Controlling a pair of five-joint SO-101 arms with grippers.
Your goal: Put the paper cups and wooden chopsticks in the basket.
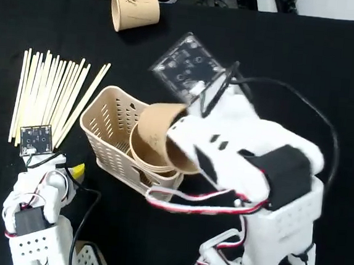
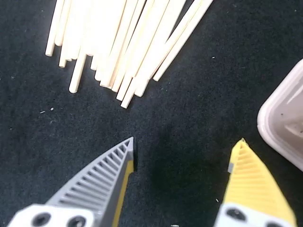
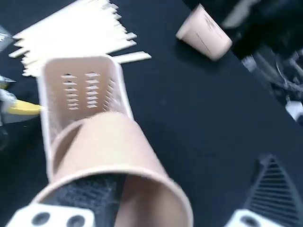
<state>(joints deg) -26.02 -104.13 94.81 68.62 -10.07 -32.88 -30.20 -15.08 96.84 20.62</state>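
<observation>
1. The right gripper [image 3: 187, 177] is spread apart. One finger sits inside a tan paper cup [image 1: 155, 123] and the other stands clear of its wall.
2. That cup tilts at the mouth of the beige perforated plastic basket [image 1: 106, 123], over the nested cups [image 1: 156, 163] inside.
3. The left gripper [image 2: 186, 142] is agape over the black cloth [image 2: 199, 85], just short of the pale wooden chopsticks [image 2: 118, 42].
4. A second tan cup [image 1: 135, 12] lies on its side, well apart from the basket

One basket [image 1: 106, 123], about twenty chopsticks [image 1: 47, 90], and three paper cups [image 1: 135, 12], possibly a fourth nested inside.
</observation>
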